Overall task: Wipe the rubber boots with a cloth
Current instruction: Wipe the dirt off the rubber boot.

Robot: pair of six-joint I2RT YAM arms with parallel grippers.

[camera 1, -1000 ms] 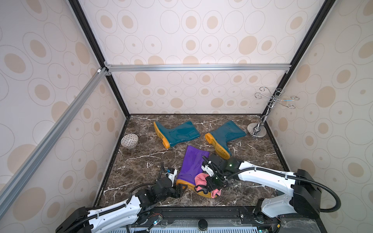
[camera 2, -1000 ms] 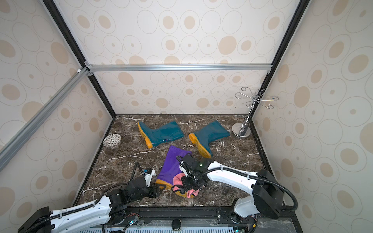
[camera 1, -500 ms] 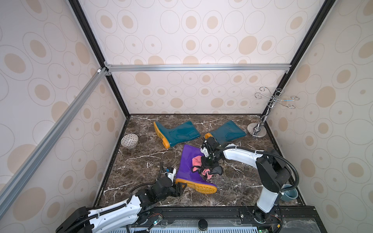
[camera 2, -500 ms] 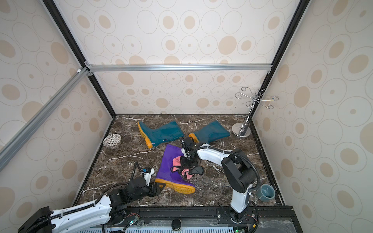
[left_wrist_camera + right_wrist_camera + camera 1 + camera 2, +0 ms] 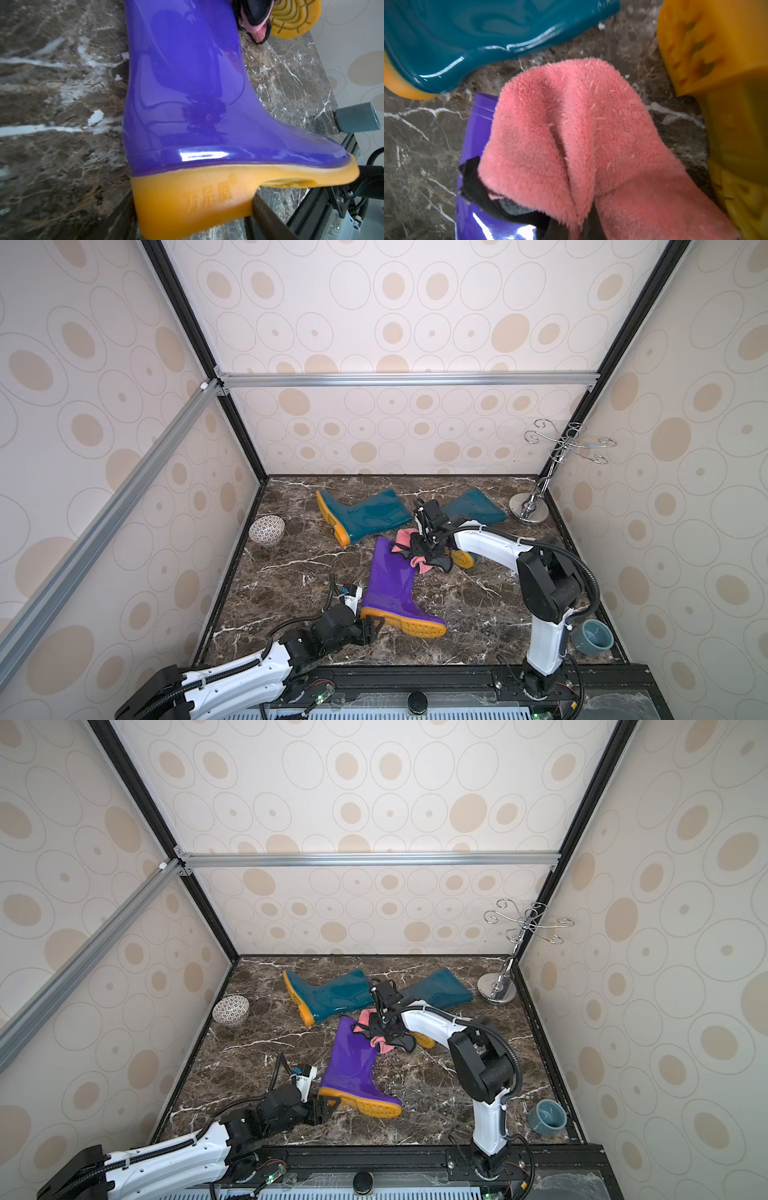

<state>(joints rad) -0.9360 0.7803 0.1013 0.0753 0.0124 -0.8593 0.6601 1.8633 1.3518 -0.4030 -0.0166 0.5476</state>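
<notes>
Your R gripper [image 5: 423, 548] is pinched tight on the pink cloth [image 5: 571, 135]. The cloth's bunched over the top end of the purple boot [image 5: 390, 585] shaft, w/ some spilling onto the marble worktop [image 5: 291, 568]. L gripper [image 5: 371, 627] is clamped on that boot's orange heel, boot lying on its side. A teal boot [image 5: 365, 514] lies further back, and the other teal boot [image 5: 478, 506] has its sole just beside the cloth.

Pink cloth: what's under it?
The pink cloth drapes over the top end of the purple boot, on its shaft; marble floor shows beside it. How much boot and floor lies beneath is covered.
</notes>
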